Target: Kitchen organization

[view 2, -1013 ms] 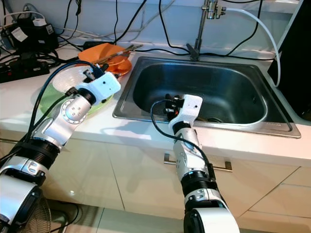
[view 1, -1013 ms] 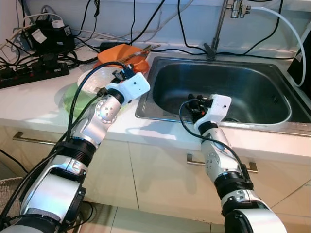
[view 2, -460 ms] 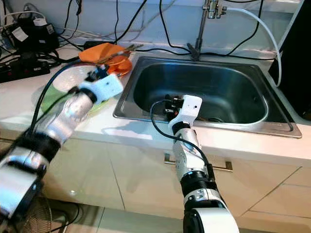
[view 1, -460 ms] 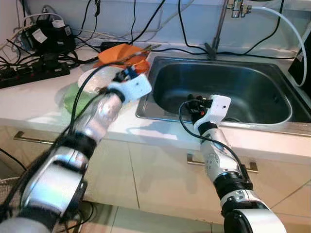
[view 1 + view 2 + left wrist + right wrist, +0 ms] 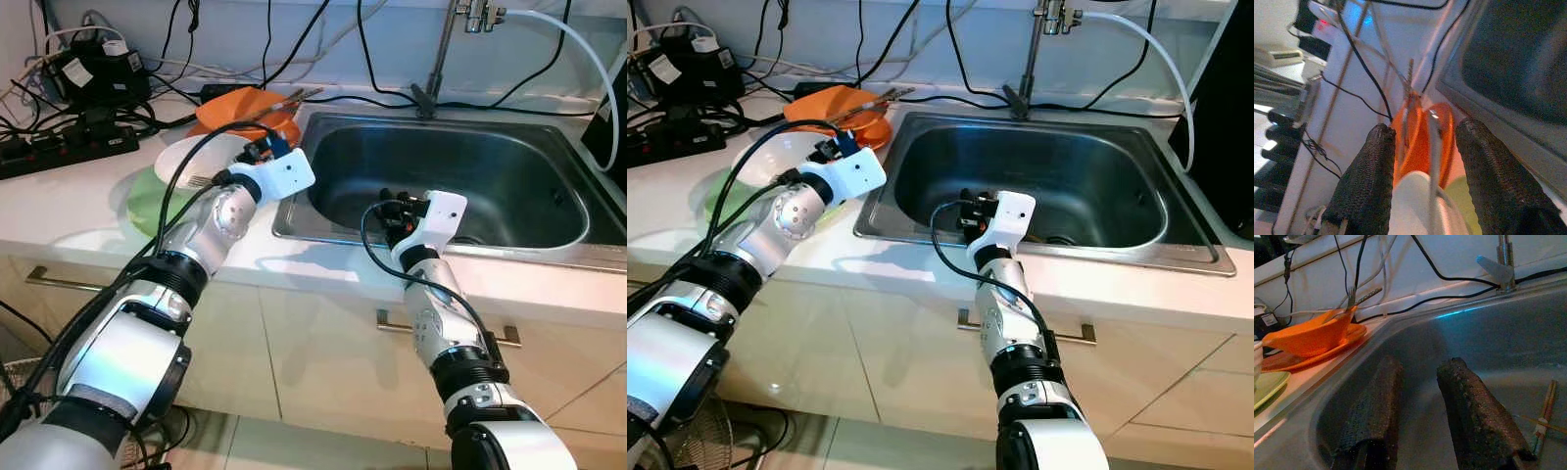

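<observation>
Reaching across the white countertop, the left gripper is held above the dishes just beside the sink's left rim, its two black fingers spread apart with a utensil's thin handle between them. Beneath and ahead of it, a white bowl is stacked on a green plate, and beyond these an orange bowl is set on an orange plate, with a fork resting in the bowl. The right gripper is positioned inside the stainless steel sink, near its front wall, and its fingers are parted and empty. A pair of chopsticks is seen lying on the sink floor near that gripper. A faucet is mounted behind the basin, and black cables and power strips are spread along the back of the counter.
</observation>
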Motion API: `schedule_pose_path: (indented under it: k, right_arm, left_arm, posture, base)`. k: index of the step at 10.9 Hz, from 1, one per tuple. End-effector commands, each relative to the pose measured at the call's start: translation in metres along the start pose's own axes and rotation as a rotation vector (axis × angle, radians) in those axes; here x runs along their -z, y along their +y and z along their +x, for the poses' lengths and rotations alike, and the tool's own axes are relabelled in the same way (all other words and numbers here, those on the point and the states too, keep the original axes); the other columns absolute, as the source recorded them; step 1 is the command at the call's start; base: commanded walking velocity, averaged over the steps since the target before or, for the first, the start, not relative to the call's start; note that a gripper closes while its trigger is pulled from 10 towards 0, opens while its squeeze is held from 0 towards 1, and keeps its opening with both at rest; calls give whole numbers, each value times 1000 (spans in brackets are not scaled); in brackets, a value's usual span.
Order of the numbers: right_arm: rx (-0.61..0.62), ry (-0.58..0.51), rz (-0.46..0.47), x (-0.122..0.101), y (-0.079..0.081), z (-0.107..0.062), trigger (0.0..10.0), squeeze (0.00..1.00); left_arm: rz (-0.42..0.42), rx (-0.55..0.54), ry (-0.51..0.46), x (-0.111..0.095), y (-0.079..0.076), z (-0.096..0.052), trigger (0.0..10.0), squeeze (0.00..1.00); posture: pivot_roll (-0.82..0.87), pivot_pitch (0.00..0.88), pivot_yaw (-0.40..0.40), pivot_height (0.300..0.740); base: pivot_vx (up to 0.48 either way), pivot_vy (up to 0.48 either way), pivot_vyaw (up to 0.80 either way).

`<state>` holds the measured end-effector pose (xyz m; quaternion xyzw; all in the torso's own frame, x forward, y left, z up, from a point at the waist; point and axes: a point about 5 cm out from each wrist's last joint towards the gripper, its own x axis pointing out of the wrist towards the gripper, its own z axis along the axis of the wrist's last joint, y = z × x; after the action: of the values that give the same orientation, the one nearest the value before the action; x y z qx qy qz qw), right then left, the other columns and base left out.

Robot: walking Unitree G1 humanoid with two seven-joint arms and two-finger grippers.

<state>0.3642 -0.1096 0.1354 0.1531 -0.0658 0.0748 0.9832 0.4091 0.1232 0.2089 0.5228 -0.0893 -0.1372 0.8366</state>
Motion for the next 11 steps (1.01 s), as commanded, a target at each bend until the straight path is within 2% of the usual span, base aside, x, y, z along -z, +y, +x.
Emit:
schedule_pose_path:
  k: [1, 6, 7, 8, 11]
  right_arm:
    - [-2, -9, -4, -2, 2, 0, 10000, 0]
    - [3, 1, -4, 4, 0, -6, 10000, 0]
    - [5, 2, -6, 3, -1, -6, 10000, 0]
    - [5, 2, -7, 4, -1, -7, 10000, 0]
    - [4, 9, -5, 6, 0, -9, 10000, 0]
  left_arm:
    - [21, -8, -7, -5, 5, 3, 10000, 0]
    - [45, -67, 100, 9, 11, 3, 10000, 0]
    - [37, -63, 106, 10, 9, 2, 4667, 0]
    - [33, -64, 104, 11, 7, 2, 0, 0]
    - [25, -75, 86, 9, 4, 2, 0, 0]
  posture:
    - [130, 0, 65, 740]
    - [121, 16, 66, 740]
    - [118, 21, 65, 740]
    - [119, 23, 64, 740]
    - [117, 24, 65, 740]
  base:
    - [0, 0, 0]
    - [0, 0, 0]
    - [0, 0, 0]
    - [0, 0, 0]
    - [0, 0, 0]
